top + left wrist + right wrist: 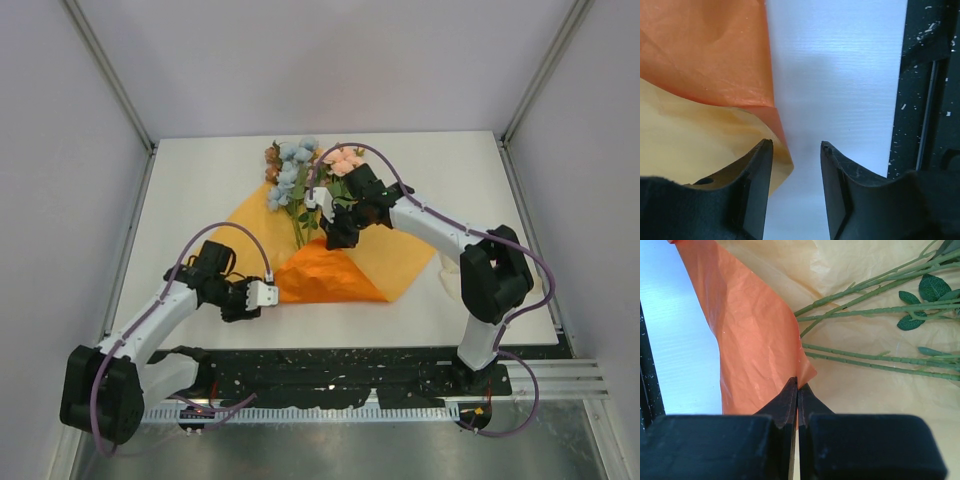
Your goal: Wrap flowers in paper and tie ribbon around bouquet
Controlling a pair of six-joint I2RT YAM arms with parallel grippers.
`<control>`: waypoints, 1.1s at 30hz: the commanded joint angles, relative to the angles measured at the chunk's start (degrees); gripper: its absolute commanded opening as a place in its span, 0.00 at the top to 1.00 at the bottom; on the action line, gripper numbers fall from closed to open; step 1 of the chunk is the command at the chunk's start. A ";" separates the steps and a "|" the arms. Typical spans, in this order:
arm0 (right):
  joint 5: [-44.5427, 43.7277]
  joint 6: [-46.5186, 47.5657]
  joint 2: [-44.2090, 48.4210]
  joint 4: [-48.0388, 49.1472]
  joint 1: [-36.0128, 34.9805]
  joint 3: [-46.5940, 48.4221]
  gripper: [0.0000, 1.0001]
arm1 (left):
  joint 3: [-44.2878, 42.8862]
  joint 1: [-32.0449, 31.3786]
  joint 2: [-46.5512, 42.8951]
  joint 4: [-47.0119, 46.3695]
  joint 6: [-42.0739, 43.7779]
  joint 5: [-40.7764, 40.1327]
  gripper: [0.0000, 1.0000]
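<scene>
Left end effector (796,145): low over the white bench (200,190), jaws apart with bare bench showing between them; the curled edge of the paper (410,262) lies against the inner side of one finger (757,170).
Right end effector (797,382): fingers closed tip to tip, pinching the edge of a folded-over orange flap just beside the stems (865,357).
Paper: bright orange sheet spread across the middle of the bench, its near part folded up into a darker, doubled flap that runs between the two end effectors.
Flowers (290,175): lying on the sheet, pale blue, pink and peach blooms pointing to the far side and reaching past the paper's far edge, thin green stems pointing back toward the arms.
Stems: uncovered on the paler paper, the flap's edge touching their ends.
</scene>
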State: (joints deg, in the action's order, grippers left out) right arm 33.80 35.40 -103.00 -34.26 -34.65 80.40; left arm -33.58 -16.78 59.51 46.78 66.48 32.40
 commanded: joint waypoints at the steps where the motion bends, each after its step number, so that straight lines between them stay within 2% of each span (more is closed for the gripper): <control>1: 1.18 -0.59 3.42 1.74 0.03 0.55 0.95 | -0.52 -0.19 3.16 -7.05 2.61 -1.81 0.57; 3: 1.09 -0.51 3.42 1.83 0.03 0.28 0.94 | -0.69 -0.28 4.30 -6.80 3.04 -2.25 0.73; 5: 0.74 -0.24 3.60 1.83 0.11 0.02 0.95 | -0.78 -0.19 5.09 -5.31 5.67 -3.91 0.99; 8: 0.30 0.46 3.25 1.92 0.55 -0.33 0.95 | -0.87 0.77 6.15 -0.05 11.81 -7.00 1.00; 12: 0.12 0.90 2.98 1.92 0.82 -0.33 0.95 | -0.96 1.39 5.89 4.88 18.41 -6.66 1.00; 18: -0.32 2.13 2.98 1.57 1.25 -0.77 0.94 | 0.63 1.39 5.36 6.29 25.53 -9.81 1.00; 22: 1.61 1.78 3.42 1.22 1.26 -0.86 0.94 | -1.83 2.27 4.57 6.38 22.48 -7.46 1.00; 23: 2.14 1.26 3.51 1.13 1.08 -0.69 0.95 | -3.05 3.06 4.74 7.35 20.03 -5.61 0.99; 25: 2.85 0.99 3.77 1.30 0.99 -1.12 0.95 | -4.82 5.69 4.83 8.84 17.73 -0.43 0.74; 28: 1.36 1.43 3.77 1.83 0.99 -1.91 0.95 | -4.92 8.86 4.57 5.09 12.47 5.73 0.45; 30: 1.00 1.69 3.86 1.83 1.43 -2.18 0.95 | -3.86 7.91 3.87 1.04 9.82 5.57 0.39; 33: 1.00 1.25 4.04 1.92 2.48 -2.00 0.95 | -0.36 6.67 0.54 -3.36 13.12 6.01 0.29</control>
State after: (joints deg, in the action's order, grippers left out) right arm 34.59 36.34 -102.45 -33.93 -33.30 78.02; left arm -36.56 -8.78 64.16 49.91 79.88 33.36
